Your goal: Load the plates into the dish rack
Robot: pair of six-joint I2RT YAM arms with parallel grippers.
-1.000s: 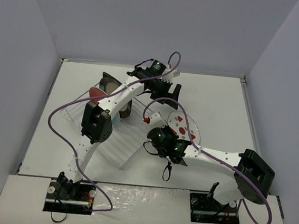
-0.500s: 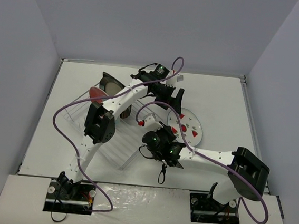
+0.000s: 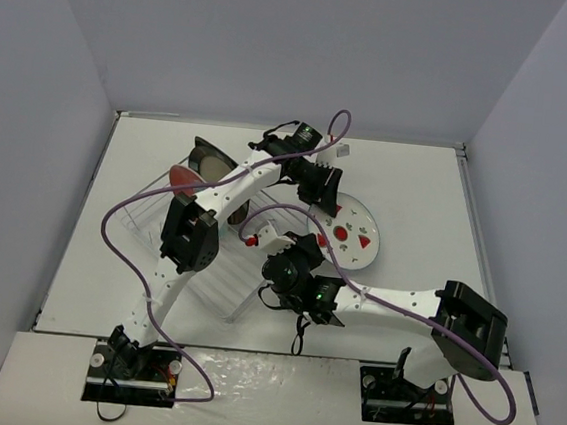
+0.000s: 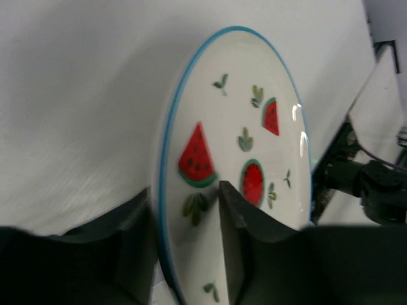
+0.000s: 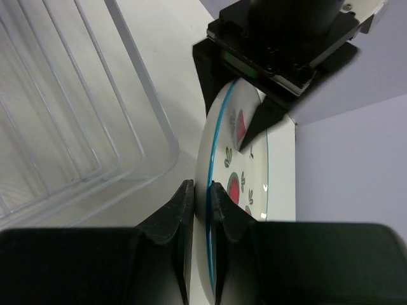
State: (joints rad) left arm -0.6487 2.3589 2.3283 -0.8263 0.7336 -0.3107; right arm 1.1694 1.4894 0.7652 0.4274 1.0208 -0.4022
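Right arm reaches low across the table front. Right gripper (image 5: 200,189) is clamped tight on the near rim of the white watermelon plate (image 3: 354,234), just right of the dish rack (image 3: 218,289). Left gripper (image 4: 184,194) straddles the far rim, half closed; contact unclear. White table (image 3: 422,186), lilac walls. 1 s ago the left jaws stood wide above the plate.
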